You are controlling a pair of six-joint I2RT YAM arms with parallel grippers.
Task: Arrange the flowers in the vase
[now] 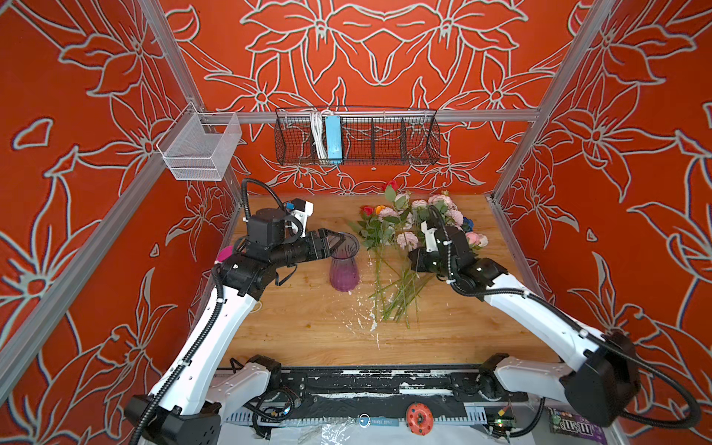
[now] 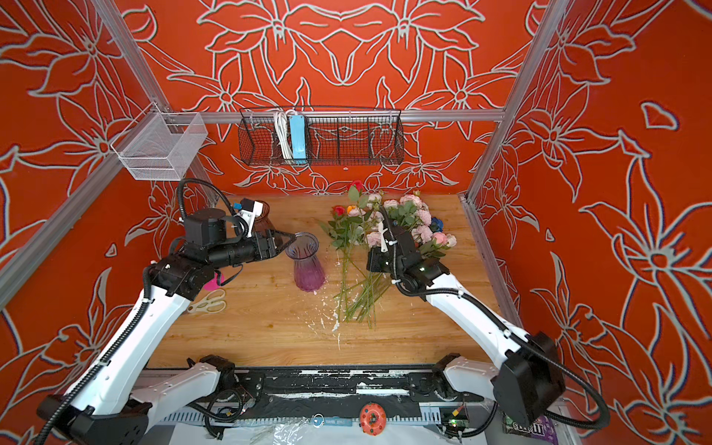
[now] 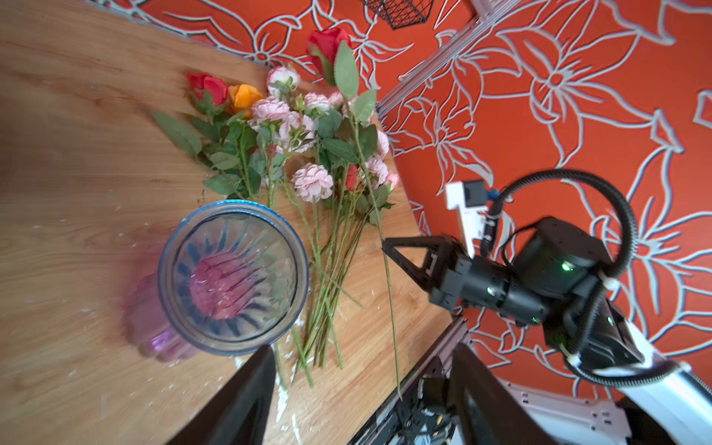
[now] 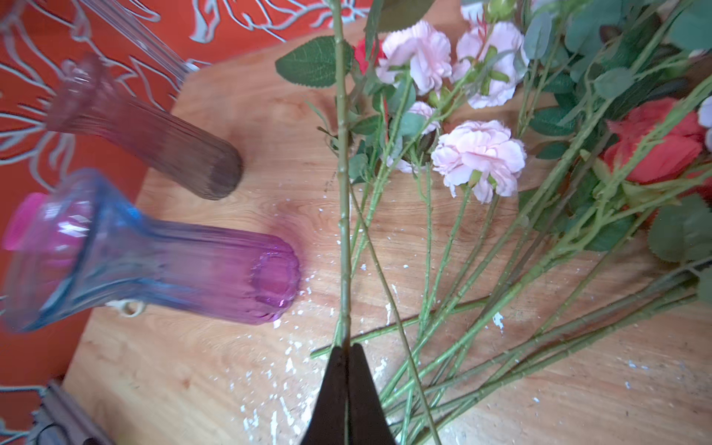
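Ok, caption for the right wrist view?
Right gripper shut on one flower stem, purple vase beside the flowers.

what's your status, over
Left gripper open, crowding vase rim. Right gripper shut on red rose stem. Vase empty, other flowers on table.

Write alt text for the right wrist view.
The right claw is shut on one long green stem that runs away from the camera. To one side of it, loose flowers lie on the wooden table; to the other stand a purple-blue vase and a brownish vase.
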